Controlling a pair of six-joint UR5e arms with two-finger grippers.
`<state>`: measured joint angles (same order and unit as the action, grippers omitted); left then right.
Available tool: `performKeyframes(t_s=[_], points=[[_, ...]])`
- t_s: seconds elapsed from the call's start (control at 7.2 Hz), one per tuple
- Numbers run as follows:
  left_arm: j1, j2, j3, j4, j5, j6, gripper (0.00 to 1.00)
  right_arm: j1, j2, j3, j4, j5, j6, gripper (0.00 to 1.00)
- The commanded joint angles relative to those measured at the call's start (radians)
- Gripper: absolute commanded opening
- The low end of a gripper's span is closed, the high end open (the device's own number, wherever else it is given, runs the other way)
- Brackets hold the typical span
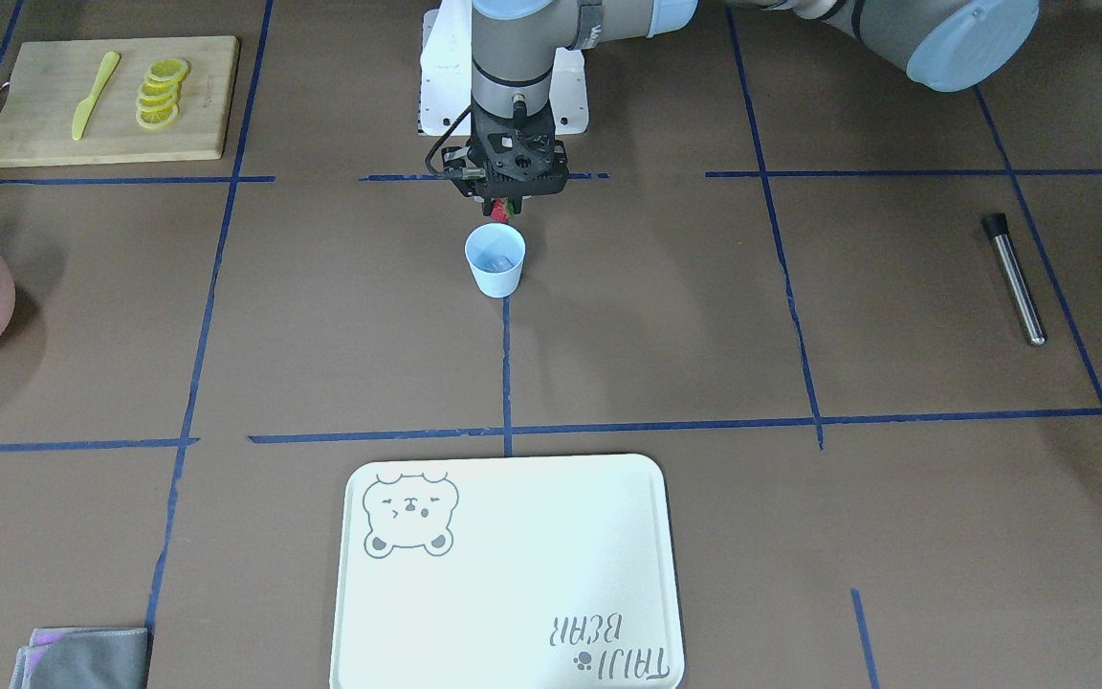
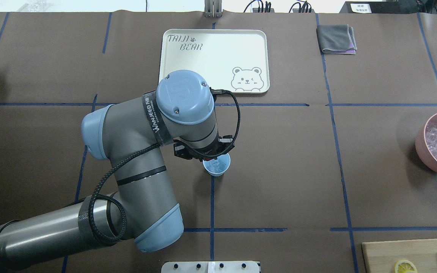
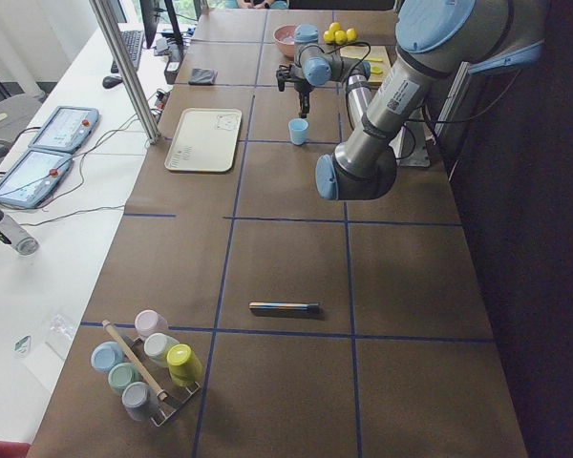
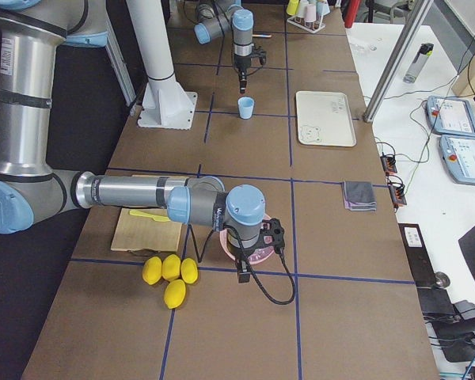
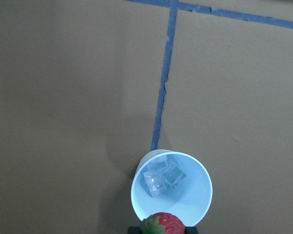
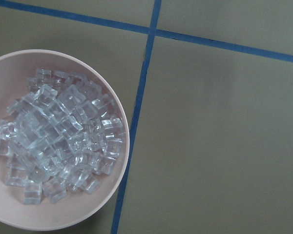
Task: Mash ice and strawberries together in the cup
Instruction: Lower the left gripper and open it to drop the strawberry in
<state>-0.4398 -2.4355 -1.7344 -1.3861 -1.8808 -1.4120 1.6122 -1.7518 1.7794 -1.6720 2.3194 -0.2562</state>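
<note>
The left gripper [image 1: 503, 203] hangs just above the light blue cup [image 1: 495, 263], clamped on the red strawberry [image 5: 162, 224], which sits over the cup's rim on the robot's side. A few ice cubes [image 5: 162, 179] lie inside the cup. The right gripper [image 4: 242, 274] hovers by the pink bowl [image 6: 63, 214]; I cannot tell whether it is open.

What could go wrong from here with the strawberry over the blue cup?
1. The strawberry, held by the left gripper, appears over the rim of the cup rather than its centre in the wrist view; released now, it might strike the rim and fall on the table.
2. The cup stands free; a descending gripper could tip it and spill the ice.
</note>
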Motion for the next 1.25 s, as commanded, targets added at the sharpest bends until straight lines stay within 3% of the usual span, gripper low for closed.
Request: performKeyframes(t_s=[0.0, 0.14, 0.28, 0.56, 0.97, 1.11], points=[[0.003, -0.016, 0.01, -0.001, 0.003, -0.005, 0.36, 0.0, -0.002, -0.001, 0.0, 0.0, 0.0, 0.99], [0.001, -0.014, 0.013, -0.001, 0.003, -0.004, 0.41, 0.0, -0.003, -0.002, 0.0, 0.0, 0.0, 0.99], [0.001, -0.014, 0.013, -0.001, 0.003, -0.004, 0.56, 0.0, -0.003, 0.0, 0.0, 0.0, 0.0, 0.99], [0.001, -0.013, 0.013, -0.001, 0.003, -0.002, 0.99, 0.0, -0.003, 0.0, 0.0, 0.0, 0.0, 0.99], [-0.005, -0.005, -0.002, 0.005, 0.005, 0.011, 1.0, 0.0, -0.003, 0.0, 0.0, 0.002, 0.0, 0.99], [-0.025, 0.041, -0.028, 0.012, 0.002, 0.052, 1.0, -0.002, -0.003, 0.0, 0.0, 0.002, 0.0, 0.99]])
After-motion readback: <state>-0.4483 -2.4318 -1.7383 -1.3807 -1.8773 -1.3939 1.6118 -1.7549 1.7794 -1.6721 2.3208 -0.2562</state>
